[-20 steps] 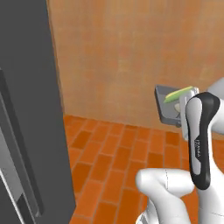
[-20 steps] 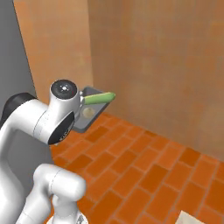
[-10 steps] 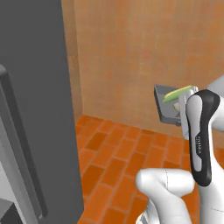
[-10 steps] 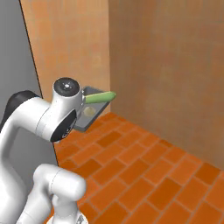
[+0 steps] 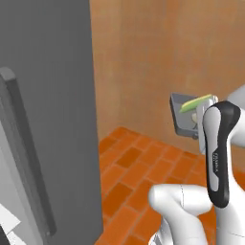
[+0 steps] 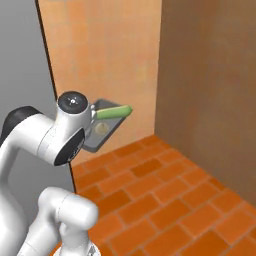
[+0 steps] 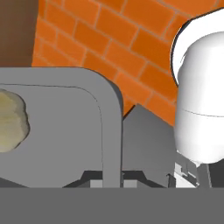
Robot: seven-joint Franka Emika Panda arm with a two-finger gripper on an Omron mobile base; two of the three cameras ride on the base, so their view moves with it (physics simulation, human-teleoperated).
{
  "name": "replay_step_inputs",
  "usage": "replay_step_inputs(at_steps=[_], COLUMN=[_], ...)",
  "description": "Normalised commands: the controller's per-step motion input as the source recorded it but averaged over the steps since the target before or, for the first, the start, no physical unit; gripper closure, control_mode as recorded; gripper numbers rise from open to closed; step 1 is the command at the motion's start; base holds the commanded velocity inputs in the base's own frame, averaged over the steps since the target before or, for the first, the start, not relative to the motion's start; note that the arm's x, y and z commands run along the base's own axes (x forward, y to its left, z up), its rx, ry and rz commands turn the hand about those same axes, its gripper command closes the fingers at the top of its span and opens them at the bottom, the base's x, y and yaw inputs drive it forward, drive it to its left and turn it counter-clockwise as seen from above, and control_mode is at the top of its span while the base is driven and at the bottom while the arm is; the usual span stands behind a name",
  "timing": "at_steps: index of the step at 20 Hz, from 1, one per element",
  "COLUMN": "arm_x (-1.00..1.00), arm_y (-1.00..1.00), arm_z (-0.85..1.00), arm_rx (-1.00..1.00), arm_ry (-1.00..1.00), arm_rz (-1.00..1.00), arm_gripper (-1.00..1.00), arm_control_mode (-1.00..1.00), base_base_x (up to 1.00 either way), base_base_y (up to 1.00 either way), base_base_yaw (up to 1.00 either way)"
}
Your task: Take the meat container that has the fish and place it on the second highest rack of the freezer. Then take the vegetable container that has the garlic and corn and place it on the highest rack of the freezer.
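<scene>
The vegetable container (image 6: 106, 133) is a shallow grey tray held in the air in front of the arm. The corn (image 6: 114, 112), a yellow-green cob, sticks out over its far edge, and the pale garlic (image 6: 101, 128) lies beside it. The left base view shows the same tray (image 5: 180, 114) with the corn (image 5: 195, 102) just behind the arm's upper link. In the hand view my gripper (image 7: 107, 177) is shut on the tray's rim (image 7: 110, 131), with the garlic (image 7: 11, 120) at the left. The freezer (image 5: 48, 95) stands at the left as a tall grey wall with a long handle (image 5: 26, 153).
Orange brick floor (image 6: 165, 200) spreads ahead and to the right. A tan wall (image 5: 158, 57) runs behind the tray and a darker brown wall (image 6: 210, 85) closes the right side. The freezer's grey side (image 6: 20, 60) fills the left.
The whole picture has shifted: the base has moved, and the freezer now takes up more of the left base view. The tray stays in the shut gripper at the same place relative to the arm.
</scene>
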Motion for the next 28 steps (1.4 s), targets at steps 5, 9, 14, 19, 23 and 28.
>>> replay_step_inputs(at_steps=[5, 9, 14, 19, 23, 28], arm_x=[0.0, 0.0, 0.0, 0.0, 0.0, 0.0], arm_y=[0.0, 0.0, 0.0, 0.0, 0.0, 0.0], arm_z=[0.0, 0.0, 0.0, 0.0, 0.0, 0.0], arm_rx=[0.0, 0.0, 0.0, 0.0, 0.0, 0.0], arm_ry=[0.0, 0.0, 0.0, 0.0, 0.0, 0.0], arm_rz=[0.0, 0.0, 0.0, 0.0, 0.0, 0.0], arm_gripper=[1.0, 1.0, 1.0, 1.0, 1.0, 1.0], arm_control_mode=[1.0, 1.0, 1.0, 1.0, 1.0, 1.0], base_base_x=[0.69, -0.05, -0.28, -0.19, -0.41, -0.28], base_base_y=[-0.7, -0.74, -0.67, -0.48, -0.04, 0.41], base_base_yaw=[0.51, 0.6, 0.69, 0.76, 0.76, 0.68])
